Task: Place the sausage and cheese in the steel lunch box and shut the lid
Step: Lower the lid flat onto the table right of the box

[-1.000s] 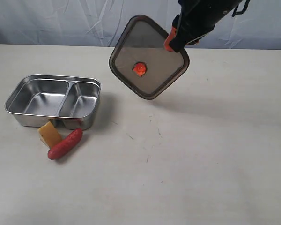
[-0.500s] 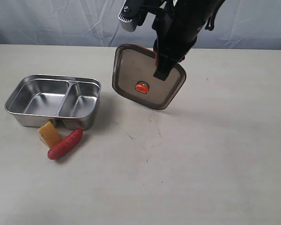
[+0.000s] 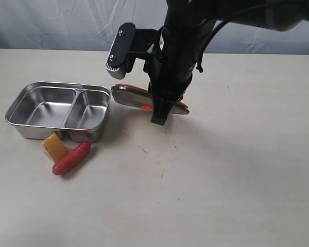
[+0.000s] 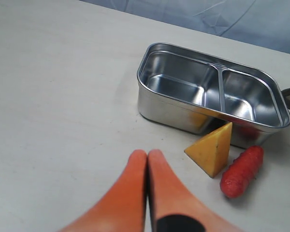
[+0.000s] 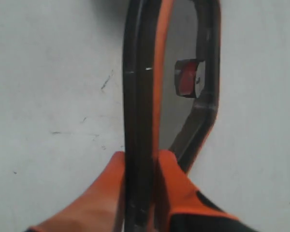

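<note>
My right gripper clamps the lid by its edge. The box lies left of it, seemingly just apart.

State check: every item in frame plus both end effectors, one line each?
steel lunch box: open, both compartments empty.
lid: off the box, gripped by its edge, tilted beside the box.
sausage: on the table, outside the box.
cheese: on the table, outside the box, next to the sausage.
left end effector: shut, empty.
right end effector: shut on the lid.

Lid half behind right arm
</note>
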`<state>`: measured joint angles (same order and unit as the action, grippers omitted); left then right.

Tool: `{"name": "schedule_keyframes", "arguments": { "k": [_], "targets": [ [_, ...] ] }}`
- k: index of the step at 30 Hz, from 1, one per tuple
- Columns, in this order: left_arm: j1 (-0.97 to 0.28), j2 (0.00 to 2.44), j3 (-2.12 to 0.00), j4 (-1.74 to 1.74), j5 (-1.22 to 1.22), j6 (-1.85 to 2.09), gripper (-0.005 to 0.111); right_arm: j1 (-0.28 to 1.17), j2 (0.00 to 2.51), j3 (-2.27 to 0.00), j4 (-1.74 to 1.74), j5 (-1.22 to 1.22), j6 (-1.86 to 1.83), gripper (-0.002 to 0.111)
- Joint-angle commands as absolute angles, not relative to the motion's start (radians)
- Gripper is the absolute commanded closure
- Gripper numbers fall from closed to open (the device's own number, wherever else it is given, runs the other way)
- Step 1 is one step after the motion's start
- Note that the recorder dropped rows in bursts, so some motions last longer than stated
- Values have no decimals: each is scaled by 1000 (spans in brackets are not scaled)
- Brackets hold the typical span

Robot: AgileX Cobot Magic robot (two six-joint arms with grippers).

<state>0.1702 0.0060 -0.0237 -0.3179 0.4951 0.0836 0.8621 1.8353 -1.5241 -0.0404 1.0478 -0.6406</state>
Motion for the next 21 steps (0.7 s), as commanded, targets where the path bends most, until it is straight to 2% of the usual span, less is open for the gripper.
{"name": "schedule_keyframes", "arguments": {
  "k": [1, 21],
  "targets": [
    [165, 0, -19, -320, 486, 85, 107, 862, 1849, -1482, -6, 1072, -626, 109],
    [165, 0, -19, -320, 486, 85, 107, 869, 1919, -1430, 73, 1094, -630, 109]
  ]
}}
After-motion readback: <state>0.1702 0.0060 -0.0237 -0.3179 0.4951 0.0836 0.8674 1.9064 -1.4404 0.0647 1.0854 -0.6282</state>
